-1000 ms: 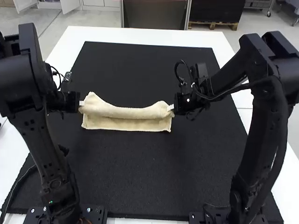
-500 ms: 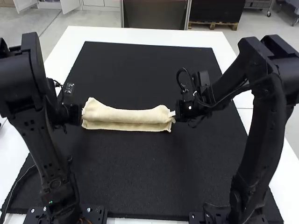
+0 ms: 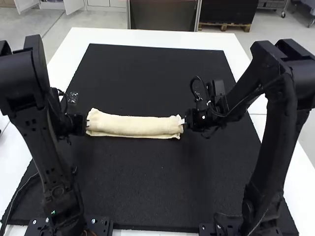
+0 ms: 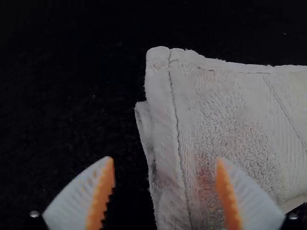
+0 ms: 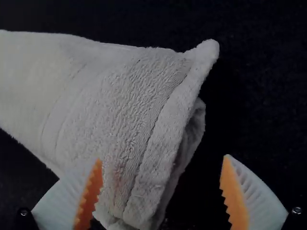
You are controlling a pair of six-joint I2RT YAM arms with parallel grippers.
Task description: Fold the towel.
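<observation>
The towel [image 3: 133, 126] lies folded into a long, narrow strip on the black mat [image 3: 133, 191], between the grippers. At its left end, the left gripper [image 3: 87, 123] has its fingers [image 4: 101, 201] wide apart; at its right end, the right gripper's [image 3: 182, 121] are wide apart too. Neither clamps the cloth, though whether a fingertip touches it I can't tell. Each wrist view cuts off the towel's other end.

Cream towel [image 3: 134, 125], folded into a strip.
</observation>
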